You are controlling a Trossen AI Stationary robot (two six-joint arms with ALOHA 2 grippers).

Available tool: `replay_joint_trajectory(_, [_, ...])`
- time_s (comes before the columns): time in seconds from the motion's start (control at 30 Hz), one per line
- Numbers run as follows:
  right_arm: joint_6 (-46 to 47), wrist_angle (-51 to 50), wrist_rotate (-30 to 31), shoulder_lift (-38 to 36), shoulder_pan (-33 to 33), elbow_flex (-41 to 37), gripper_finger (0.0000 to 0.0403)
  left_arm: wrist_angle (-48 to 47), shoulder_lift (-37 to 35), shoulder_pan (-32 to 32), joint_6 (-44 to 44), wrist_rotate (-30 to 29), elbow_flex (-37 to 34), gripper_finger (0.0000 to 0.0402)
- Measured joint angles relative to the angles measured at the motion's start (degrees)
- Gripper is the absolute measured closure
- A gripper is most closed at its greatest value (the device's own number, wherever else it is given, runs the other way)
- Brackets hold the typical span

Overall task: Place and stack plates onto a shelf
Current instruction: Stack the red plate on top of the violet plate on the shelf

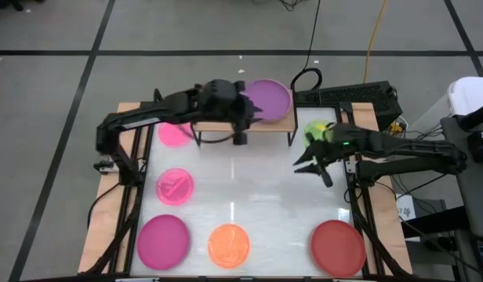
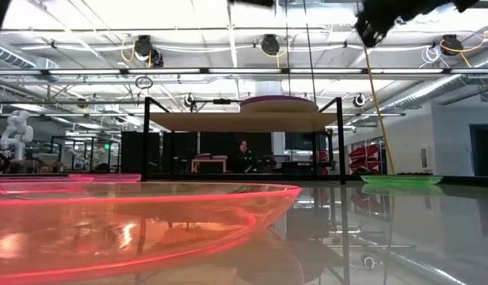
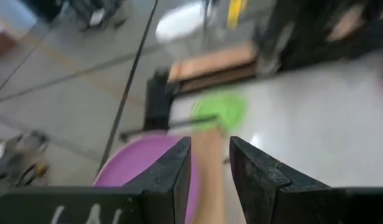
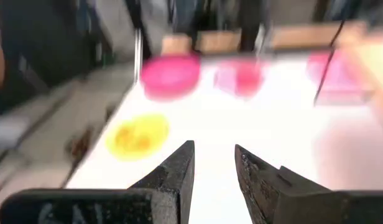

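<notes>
One purple plate (image 1: 268,98) lies flat on the right half of the shelf (image 1: 218,125), and the left end effector (image 1: 241,117) hangs above the shelf's front edge, just beside this plate. Its fingers stand a little apart and hold nothing. The right end effector (image 1: 310,163) hovers over the bench (image 1: 257,188) with the fingers spread, also empty. The small green plate (image 1: 316,129) is just behind it, toward the shelf, so the right arm is the nearer one. This plate is round, translucent and shallow. One pink plate lies at the back left, by the shelf; the other plates wait nearer the front: pink (image 1: 176,186), magenta (image 1: 163,240), orange (image 1: 228,244) and red (image 1: 338,247).
</notes>
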Motion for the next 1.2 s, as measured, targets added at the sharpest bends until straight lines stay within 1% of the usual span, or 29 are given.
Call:
replay_joint_trajectory(0.07, [-3.46,-7.1,-0.46,2.91,1.04,1.58,0.0303,-0.54,-2.18,-1.72,-1.41,0.74,0.03,0.0285])
replay_joint_trajectory(0.17, [-8.64,-12.99,-0.62,6.57,3.51,2.04,0.0303,-2.93,-4.3,-4.15,-3.33,1.22,0.0,0.0284])
replay_joint_trajectory(0.27, [-10.29,-18.58,-0.69,9.82,7.25,1.53,0.0303,-4.84,-4.72,-6.98,-5.13,1.25,-0.17,0.0284])
replay_joint_trajectory(0.3, [-9.86,-20.09,-0.7,10.55,8.65,1.33,0.0302,-4.93,-4.79,-8.11,-5.64,1.26,-0.79,0.0284])
replay_joint_trajectory(0.37, [-5.66,-21.98,-0.64,11.89,11.15,0.53,0.03,-1.97,-5.07,-10.43,-5.63,1.09,-3.18,0.0284])
replay_joint_trajectory(0.47, [0.16,-22.7,-0.87,13.92,14.69,-2.22,0.029,2.05,-6.32,-13.33,-5.57,-2.56,-9.21,0.0284])
replay_joint_trajectory(0.53, [2.22,-22.94,-1.01,14.5,17.46,-4.26,0.0279,7.09,-7.79,-14.54,-5.7,-4.56,-14.3,0.0284])
replay_joint_trajectory(0.67, [6.88,-21.02,-2.08,14.92,22.21,-8.57,0.0255,19.2,-14.27,-15.85,-8.04,-5.24,-26.2,0.0284])
replay_joint_trajectory(0.8, [12.33,-15.42,-2.54,14.8,26.54,-12.23,0.0236,34.2,-20.76,-16.95,-12.43,-5.32,-40.0,0.0284])
replay_joint_trajectory(0.93, [17.56,-8.52,-3.8,14.85,29.84,-15.5,0.023,51.06,-25.56,-18.03,-14.32,-5.33,-51.89,0.0284])
replay_joint_trajectory(1.0, [20.24,-5.59,-3.73,14.85,30.99,-17.32,0.0231,58.4,-26.27,-18.3,-14.46,-5.28,-56.15,0.0284])
replay_joint_trajectory(1.07, [22.67,-2.48,-3.69,14.87,32.17,-19.18,0.0233,63.41,-26.27,-18.56,-14.53,-5.29,-59.44,0.0284])
replay_joint_trajectory(1.13, [24.67,0.15,-3.76,14.87,33.25,-20.84,0.0233,66.05,-26.17,-18.78,-14.5,-5.3,-61.29,0.0284])
replay_joint_trajectory(1.2, [26.57,1.8,-3.61,14.86,34.14,-22.18,0.0233,66.78,-26.28,-19.0,-14.43,-5.28,-62.25,0.0284])
